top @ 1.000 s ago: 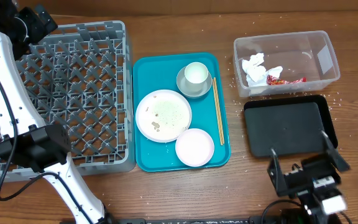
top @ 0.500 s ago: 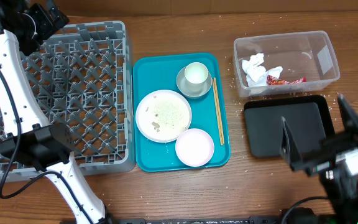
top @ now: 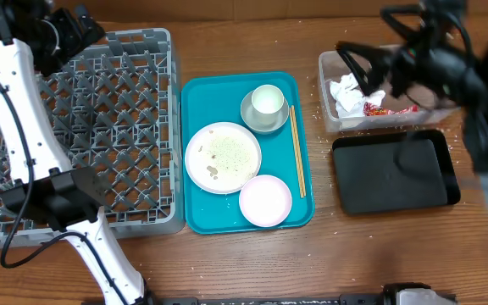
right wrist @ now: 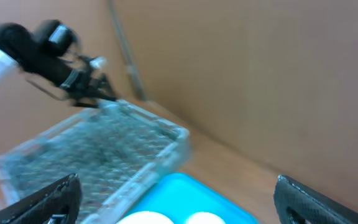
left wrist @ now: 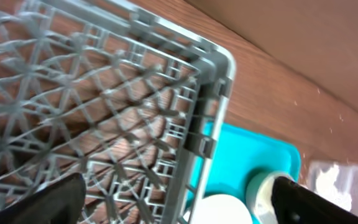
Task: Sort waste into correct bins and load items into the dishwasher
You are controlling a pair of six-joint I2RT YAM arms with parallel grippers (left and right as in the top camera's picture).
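The grey rack [top: 83, 127] stands at the left. On the teal tray [top: 195, 216] lie the white plate [top: 223, 157], the pink dish [top: 265, 201], the white cup [top: 268, 100] inside the grey bowl [top: 251, 119], and the chopsticks [top: 297, 152]. The clear tub [top: 439, 76] holds the tissue [top: 346, 91] and the red wrapper [top: 381, 108]. The black tray [top: 388, 178] lies in front of it. My left gripper [top: 79, 30] is open above the rack's far corner [left wrist: 210, 68]. My right gripper [top: 375, 51], blurred and raised, is open over the tub.
Rice-like scraps are scattered on the wood around the tub [top: 320, 97] and by the black tray's right edge [top: 457, 131]. The right wrist view shows the rack [right wrist: 92, 149], the teal tray [right wrist: 185, 193] and my left arm [right wrist: 42, 46] beyond it.
My right arm has swung from the table's front right edge up and back, over the clear tub. My left gripper has shifted slightly right over the rack's far edge.
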